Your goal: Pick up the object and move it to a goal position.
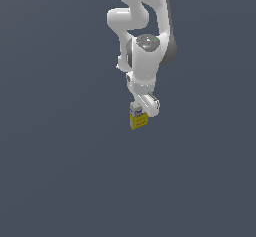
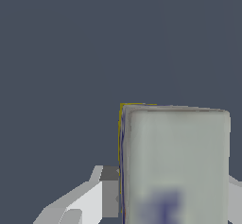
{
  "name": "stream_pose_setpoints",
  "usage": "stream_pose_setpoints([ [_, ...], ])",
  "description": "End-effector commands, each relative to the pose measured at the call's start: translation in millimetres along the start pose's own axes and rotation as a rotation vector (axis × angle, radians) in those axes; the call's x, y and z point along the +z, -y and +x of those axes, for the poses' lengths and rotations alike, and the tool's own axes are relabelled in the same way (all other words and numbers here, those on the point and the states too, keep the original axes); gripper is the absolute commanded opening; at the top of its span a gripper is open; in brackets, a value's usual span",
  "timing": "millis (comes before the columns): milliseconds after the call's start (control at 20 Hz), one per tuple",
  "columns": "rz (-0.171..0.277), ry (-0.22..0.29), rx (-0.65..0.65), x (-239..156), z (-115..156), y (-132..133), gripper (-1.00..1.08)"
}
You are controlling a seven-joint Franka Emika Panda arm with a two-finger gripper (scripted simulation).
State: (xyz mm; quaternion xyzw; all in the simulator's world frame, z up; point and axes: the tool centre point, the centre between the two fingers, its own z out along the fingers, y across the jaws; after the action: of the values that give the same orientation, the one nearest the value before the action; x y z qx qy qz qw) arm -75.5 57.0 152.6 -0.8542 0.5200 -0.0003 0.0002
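1. Pick looks done: the gripper (image 1: pixel 139 112) has the carton (image 1: pixel 138 117) clamped between its fingers, with the arm (image 1: pixel 145 56) reaching down from above it.
2. Carton position: it sits between the two fingers. Its white upper part is up inside the grip, and its yellow lower part sticks out below the fingertips in the exterior view.
3. Wrist view: the carton (image 2: pixel 175 164) fills the space right in front of the camera, white end toward the lens. There is a thin yellow edge along one side and a smear of dark blue print near the frame edge.
4. One finger (image 2: pixel 101 192) is pressed flat against the carton's side, touching with no gap visible. The other finger is only a sliver on the carton's far side (image 2: pixel 235 185). Contact there is likely but hard to confirm, since the carton hides most of it.
5. Lifted or not: no shadow or contact line shows under the carton in either view, and the floor (image 1: pixel 60 181) is a flat grey. I judge it is probably off the surface but can't be sure from these renders.
6. The carton hangs roughly upright with a slight twist relative to the fingers. No slip is evident.
7. Goal: no goal marker shows in either view, so how close the carton is to it can't be judged.
8. Left to do, as I judge it: carry the carton to the goal position, keeping the grip closed on the way.
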Motion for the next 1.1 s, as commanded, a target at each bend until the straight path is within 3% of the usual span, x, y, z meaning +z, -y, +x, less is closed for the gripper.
stream_pose_setpoints([
  [0, -0.001, 0.0, 0.0, 0.6, 0.0, -0.1, -1.0],
  [500, 0.0, 0.0, 0.0, -7.6, 17.5, 1.0, -1.0],
  [1050, 0.0, 0.0, 0.0, -43.6, 99.5, 6.5, -1.0],
])
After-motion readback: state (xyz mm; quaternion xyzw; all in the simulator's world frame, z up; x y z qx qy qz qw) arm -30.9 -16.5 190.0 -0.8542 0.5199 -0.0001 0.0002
